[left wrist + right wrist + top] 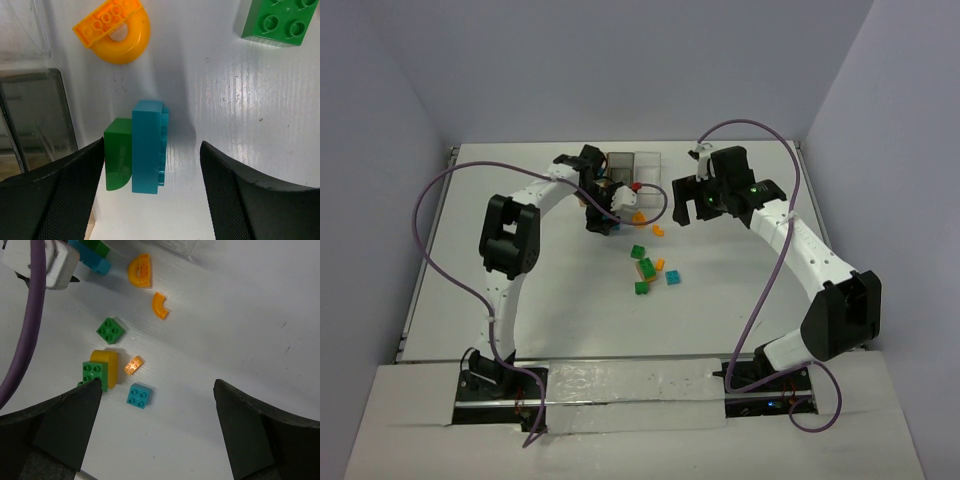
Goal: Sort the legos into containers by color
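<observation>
Sorting seems barely begun: legos (646,268) lie loose. The left gripper (152,172), spread, straddles a teal brick (147,145) touching a green piece (117,150). The right gripper (157,415) is spread and empty.

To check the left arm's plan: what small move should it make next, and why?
Probably lower and close the left gripper on the teal brick: it lies between the open fingers. The green brick touches its side, so it may come along.

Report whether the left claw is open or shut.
Open. The left claw shows its fingers wide apart, with a teal lego and a green lego between them.
</observation>
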You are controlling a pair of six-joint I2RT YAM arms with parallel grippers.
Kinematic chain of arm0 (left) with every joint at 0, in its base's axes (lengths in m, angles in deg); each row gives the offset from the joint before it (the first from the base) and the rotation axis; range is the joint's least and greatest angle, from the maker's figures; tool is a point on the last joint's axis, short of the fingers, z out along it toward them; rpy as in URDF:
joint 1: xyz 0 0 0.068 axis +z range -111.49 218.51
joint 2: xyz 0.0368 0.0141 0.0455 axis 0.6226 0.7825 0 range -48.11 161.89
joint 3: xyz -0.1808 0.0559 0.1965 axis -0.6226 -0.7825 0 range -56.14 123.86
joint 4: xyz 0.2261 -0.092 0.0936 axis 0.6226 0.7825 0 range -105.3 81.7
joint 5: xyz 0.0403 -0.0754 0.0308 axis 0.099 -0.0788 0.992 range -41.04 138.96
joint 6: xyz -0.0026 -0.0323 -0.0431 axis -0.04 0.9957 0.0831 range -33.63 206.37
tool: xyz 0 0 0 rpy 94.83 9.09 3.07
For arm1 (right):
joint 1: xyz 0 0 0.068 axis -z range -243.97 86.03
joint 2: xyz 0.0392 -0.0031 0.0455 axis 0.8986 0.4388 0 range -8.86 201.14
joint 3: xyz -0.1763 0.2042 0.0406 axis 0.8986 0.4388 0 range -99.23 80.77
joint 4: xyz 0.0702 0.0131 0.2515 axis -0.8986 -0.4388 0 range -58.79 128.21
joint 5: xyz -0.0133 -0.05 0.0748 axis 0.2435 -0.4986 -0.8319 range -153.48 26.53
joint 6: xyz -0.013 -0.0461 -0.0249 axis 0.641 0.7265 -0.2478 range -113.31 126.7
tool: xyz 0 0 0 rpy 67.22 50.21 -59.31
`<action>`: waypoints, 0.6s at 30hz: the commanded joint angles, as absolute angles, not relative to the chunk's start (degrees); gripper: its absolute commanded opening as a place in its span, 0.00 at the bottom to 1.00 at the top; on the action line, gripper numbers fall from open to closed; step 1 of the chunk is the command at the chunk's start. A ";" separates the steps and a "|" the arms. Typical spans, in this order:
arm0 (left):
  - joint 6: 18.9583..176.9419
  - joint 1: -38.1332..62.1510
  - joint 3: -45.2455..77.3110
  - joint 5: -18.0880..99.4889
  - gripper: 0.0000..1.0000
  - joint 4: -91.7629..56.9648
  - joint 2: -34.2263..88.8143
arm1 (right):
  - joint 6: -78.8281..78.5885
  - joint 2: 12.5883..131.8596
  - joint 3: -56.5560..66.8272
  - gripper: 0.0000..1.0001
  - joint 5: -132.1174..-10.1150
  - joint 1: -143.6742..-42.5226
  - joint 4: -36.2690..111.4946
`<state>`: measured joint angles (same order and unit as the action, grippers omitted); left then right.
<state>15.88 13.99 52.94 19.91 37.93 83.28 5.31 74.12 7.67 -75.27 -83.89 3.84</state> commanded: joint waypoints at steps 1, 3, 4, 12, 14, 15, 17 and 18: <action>16.51 13.27 52.39 20.32 0.80 36.91 82.66 | 5.99 73.67 4.83 1.00 -76.14 -83.48 3.84; 17.05 13.10 51.58 20.57 0.78 36.90 81.85 | 5.99 73.47 4.84 1.00 -76.13 -83.40 3.85; 17.53 13.04 50.75 20.57 0.77 36.69 81.15 | 5.92 72.92 4.98 1.00 -76.06 -83.40 3.92; 20.97 12.95 44.82 21.15 0.57 35.81 75.43 | 3.84 68.12 7.91 1.00 -77.68 -80.64 6.22; 22.75 12.93 43.81 20.61 0.49 35.16 73.53 | 2.18 66.52 8.69 1.00 -79.15 -78.02 6.97; 23.62 12.87 43.11 20.01 0.45 34.83 71.84 | 1.45 65.91 8.85 1.00 -79.89 -76.86 7.21; 25.75 12.79 41.99 19.04 0.37 34.08 69.39 | 0.35 65.10 8.67 1.00 -81.53 -75.07 7.10; 27.14 12.71 41.27 18.09 0.33 33.08 67.04 | -0.44 64.97 8.36 1.00 -82.39 -74.32 6.67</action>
<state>22.38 13.37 42.36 21.55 36.02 76.42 2.77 68.08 8.60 -78.70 -77.30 4.67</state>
